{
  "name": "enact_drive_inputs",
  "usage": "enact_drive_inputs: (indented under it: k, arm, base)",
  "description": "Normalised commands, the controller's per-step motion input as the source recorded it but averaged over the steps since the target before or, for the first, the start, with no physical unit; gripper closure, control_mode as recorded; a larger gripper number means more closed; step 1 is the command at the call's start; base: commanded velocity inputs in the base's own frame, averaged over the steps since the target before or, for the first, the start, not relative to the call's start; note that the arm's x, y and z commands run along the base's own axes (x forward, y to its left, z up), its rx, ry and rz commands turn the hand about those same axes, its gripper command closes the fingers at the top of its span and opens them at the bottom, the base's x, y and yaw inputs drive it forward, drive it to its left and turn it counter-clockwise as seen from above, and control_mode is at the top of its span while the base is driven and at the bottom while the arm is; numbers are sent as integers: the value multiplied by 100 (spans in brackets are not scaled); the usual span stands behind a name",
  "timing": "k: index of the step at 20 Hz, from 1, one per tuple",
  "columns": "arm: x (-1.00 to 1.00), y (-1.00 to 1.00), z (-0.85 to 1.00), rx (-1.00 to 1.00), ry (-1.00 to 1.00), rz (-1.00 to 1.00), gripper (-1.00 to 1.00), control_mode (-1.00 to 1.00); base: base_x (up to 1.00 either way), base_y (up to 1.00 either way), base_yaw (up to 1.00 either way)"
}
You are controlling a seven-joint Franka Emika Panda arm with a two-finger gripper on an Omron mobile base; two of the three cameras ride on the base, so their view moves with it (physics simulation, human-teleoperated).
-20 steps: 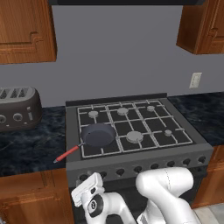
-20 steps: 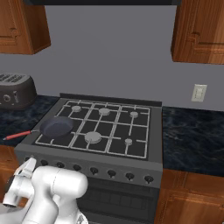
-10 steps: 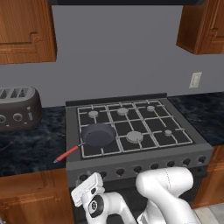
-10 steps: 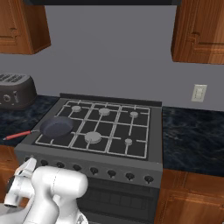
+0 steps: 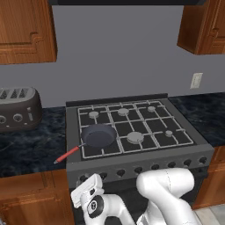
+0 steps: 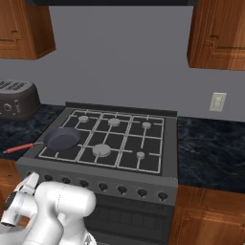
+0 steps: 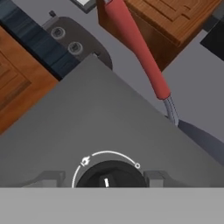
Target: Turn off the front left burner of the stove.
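Observation:
The dark grey stove [image 5: 145,163] stands in the middle of the counter, with its row of black knobs along the front panel [image 6: 119,179]. A dark pan [image 5: 100,135] with a red handle [image 5: 68,154] covers the front left burner. My gripper [image 5: 86,185] sits low in front of the panel's left end. In the hand view the leftmost knob [image 7: 107,176] fills the space between my two fingertips [image 7: 49,178], its white mark pointing up. My gripper [image 7: 101,179] is open, with a small gap on each side of the knob. I see no flame.
A dark grey toaster [image 5: 17,110] stands on the black counter [image 5: 30,149] left of the stove. The pan's red handle [image 7: 135,43] sticks out over the stove's front left corner, above my hand. Wooden cabinet doors [image 5: 30,197] flank the stove below.

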Motion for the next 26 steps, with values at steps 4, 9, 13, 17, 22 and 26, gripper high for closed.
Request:
enact_drive_inputs:
  k: [4,9,13,17,22,26]
  arm:
    - [-2,0,-15,1,0,-13,100,-100]
    - [-8,1,-17,6,-3,-15,100,-100]
    - [-12,0,-14,11,-4,-17,100,-100]
    - [-23,0,-16,18,-6,-18,100,-100]
    - [-41,0,-24,27,-15,-20,100,-100]
    - [-39,0,-21,32,-20,-22,100,-100]
  base:
    - [0,0,0]
    - [0,0,0]
    - [0,0,0]
    - [0,0,0]
    - [0,0,0]
    - [0,0,0]
